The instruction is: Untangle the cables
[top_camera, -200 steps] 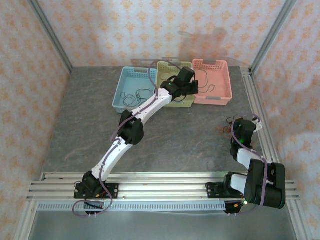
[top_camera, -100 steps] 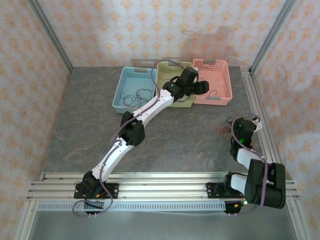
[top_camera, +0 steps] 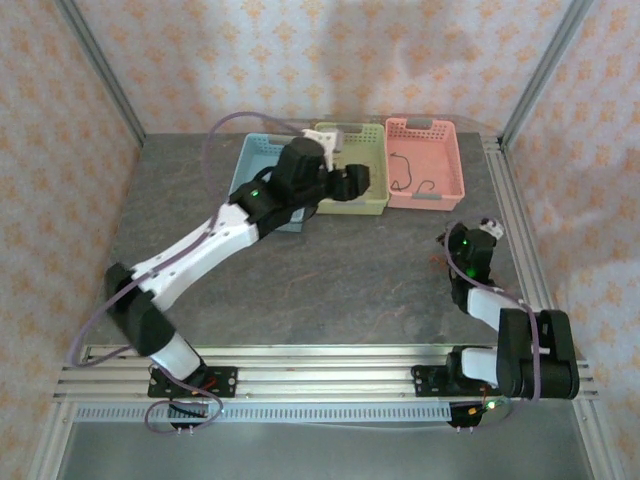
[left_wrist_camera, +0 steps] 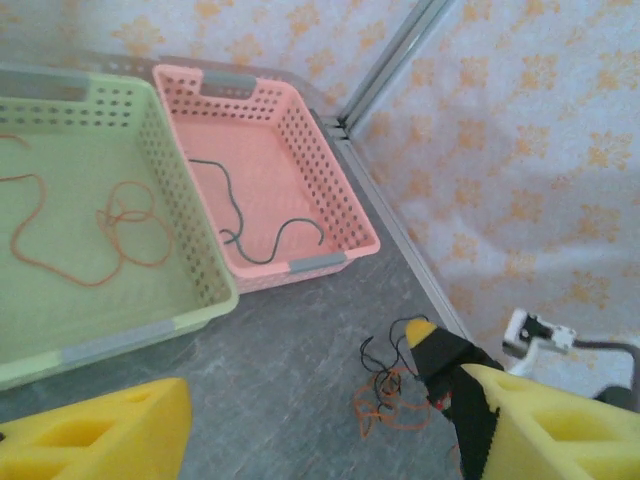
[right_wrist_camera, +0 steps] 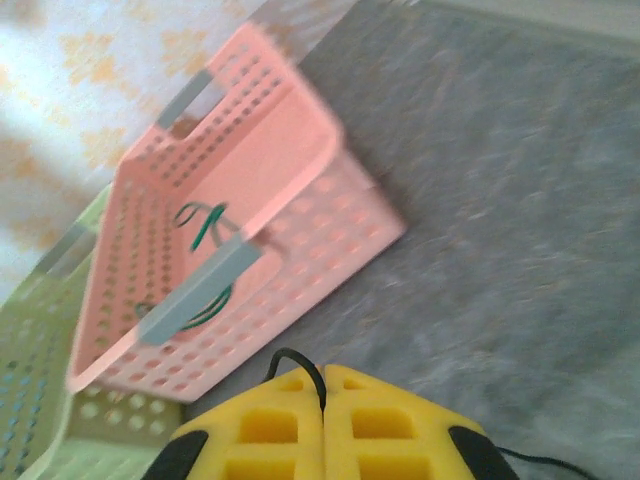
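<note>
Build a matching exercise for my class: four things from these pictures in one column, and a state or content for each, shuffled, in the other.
Column A:
1. green basket
2. pink basket
3. left claw
4. right claw

Column B:
a. shut on a black cable
b. holds an orange cable
c. open
d. holds a dark cable

Pairs: 1-b, 2-d, 3-c, 4-a

Right gripper (right_wrist_camera: 322, 398): yellow pads pressed together, with a black cable (right_wrist_camera: 303, 364) pinched in the seam. Farther off, to the left, the pink basket (right_wrist_camera: 312, 140) rests on the grey table (right_wrist_camera: 510, 210), a greenish cable (right_wrist_camera: 204, 226) inside.
</note>
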Tool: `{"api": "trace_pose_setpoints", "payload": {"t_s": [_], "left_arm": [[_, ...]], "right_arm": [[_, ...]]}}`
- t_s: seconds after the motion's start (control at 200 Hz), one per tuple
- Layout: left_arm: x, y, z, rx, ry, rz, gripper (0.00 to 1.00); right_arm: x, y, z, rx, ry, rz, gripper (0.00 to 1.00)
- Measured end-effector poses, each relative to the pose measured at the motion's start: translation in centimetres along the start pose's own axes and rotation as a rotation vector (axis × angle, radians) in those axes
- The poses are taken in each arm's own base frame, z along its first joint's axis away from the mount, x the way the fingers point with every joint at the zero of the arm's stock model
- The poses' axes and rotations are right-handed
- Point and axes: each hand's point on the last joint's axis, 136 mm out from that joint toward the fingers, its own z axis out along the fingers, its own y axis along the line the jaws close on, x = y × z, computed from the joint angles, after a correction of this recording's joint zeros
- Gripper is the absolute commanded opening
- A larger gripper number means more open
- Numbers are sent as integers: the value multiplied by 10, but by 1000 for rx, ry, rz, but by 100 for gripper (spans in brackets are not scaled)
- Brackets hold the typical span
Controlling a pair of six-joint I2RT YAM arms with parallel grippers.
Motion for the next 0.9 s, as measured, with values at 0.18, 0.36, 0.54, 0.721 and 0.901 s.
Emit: {"api": "trace_pose_setpoints", "payload": {"t_s": [0.18, 0.36, 0.54, 0.721, 0.901], "left_arm": [[81, 65, -18, -127, 106, -8, 69], [119, 113, -48, -222, 148, -43, 68], [105, 131, -75, -244, 68, -83, 68], [105, 146, -79, -279, 67, -104, 68], [125, 154, -62, -302, 155, -108, 66]], "right_arm": [[40, 80, 8, -235, 137, -125, 0], [83, 194, -18, -524, 284, -280, 0], [104, 286, -67, -775, 372, -378, 0], [118, 275, -58, -737, 406, -413, 0], [159, 224, -31, -598, 467, -440, 0]]}}
